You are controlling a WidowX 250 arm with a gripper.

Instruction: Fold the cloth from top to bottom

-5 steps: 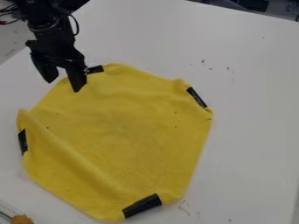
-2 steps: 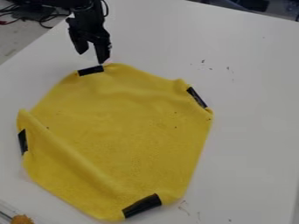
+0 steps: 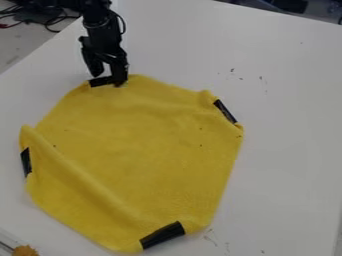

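The tool (image 3: 107, 80), fingers apart, is at the top edge of the soft yellow cloth (image 3: 140, 135), a rough octagon with black strips around its rim. The cloth's slightly longer axis runs below the tool, toward the strip (image 3: 162, 235) farthest from it; a raised ridge slants across. The bench (image 3: 287, 150) is smooth, white, lightly scuffed; dark cables (image 3: 59, 21) lie beyond its edge, beside the arm.

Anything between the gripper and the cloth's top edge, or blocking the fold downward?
Nothing visible in either place. The gripper is at the top edge of the yellow cloth, by a black strip; its lower left has a ridge.
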